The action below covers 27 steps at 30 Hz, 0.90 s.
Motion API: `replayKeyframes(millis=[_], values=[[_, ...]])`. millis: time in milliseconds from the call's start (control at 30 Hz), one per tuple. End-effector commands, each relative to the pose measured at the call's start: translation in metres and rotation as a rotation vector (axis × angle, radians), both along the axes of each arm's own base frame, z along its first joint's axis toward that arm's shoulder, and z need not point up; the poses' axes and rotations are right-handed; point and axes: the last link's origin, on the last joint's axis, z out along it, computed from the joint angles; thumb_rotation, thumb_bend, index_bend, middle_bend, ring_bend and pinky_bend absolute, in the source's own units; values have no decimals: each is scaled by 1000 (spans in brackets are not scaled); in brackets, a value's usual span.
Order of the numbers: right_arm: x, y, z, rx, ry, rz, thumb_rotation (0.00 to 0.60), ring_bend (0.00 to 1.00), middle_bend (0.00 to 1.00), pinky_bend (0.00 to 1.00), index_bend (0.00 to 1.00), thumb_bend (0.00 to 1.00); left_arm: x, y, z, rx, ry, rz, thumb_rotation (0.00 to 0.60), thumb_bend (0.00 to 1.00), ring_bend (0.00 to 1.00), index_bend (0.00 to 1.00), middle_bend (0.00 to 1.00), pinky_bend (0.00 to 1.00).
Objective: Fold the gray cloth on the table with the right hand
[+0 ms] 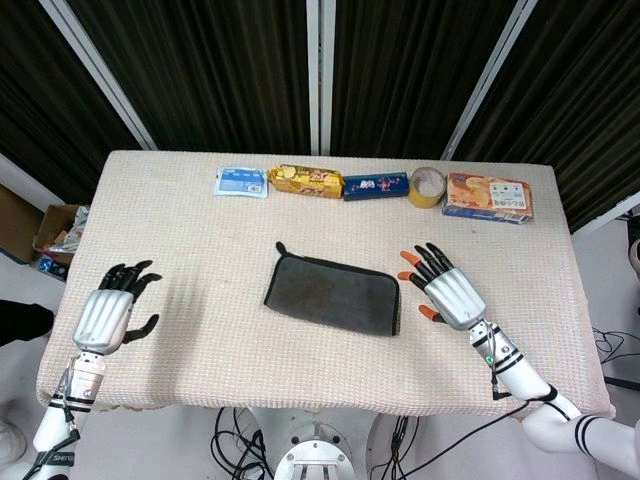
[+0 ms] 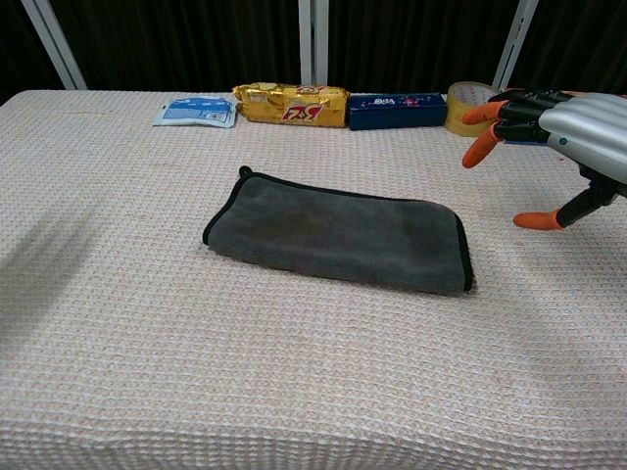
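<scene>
The gray cloth (image 1: 333, 293) (image 2: 338, 239) lies flat in the middle of the table as a long rectangle with a dark hem and a small loop at its far left corner. My right hand (image 1: 447, 290) (image 2: 558, 137) hovers just right of the cloth's right edge, fingers spread with orange tips, holding nothing and not touching the cloth. My left hand (image 1: 112, 306) rests near the table's left edge, fingers apart and empty; the chest view does not show it.
Along the far edge sit a blue packet (image 1: 241, 182), a yellow snack bag (image 1: 308, 180), a dark blue box (image 1: 375, 186), a tape roll (image 1: 427, 186) and an orange box (image 1: 487, 195). A woven beige cover (image 1: 200, 350) spans the table.
</scene>
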Motion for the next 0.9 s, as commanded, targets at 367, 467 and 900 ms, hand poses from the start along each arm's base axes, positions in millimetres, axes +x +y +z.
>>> replayKeyframes(millis=[367, 467, 900], values=[[5, 2, -16, 46, 103, 95, 600, 0, 117, 0, 341, 103, -3, -2, 3, 5, -11, 4, 600, 277, 151, 259, 107, 117], [5, -2, -27, 64, 145, 114, 600, 0, 120, 0, 351, 103, -4, -3, 2, 1, -14, 8, 600, 278, 151, 259, 107, 117], [3, -14, -58, 85, 167, 158, 600, 0, 135, 0, 359, 102, -14, -2, -2, -41, -48, 63, 600, 277, 151, 257, 107, 117]])
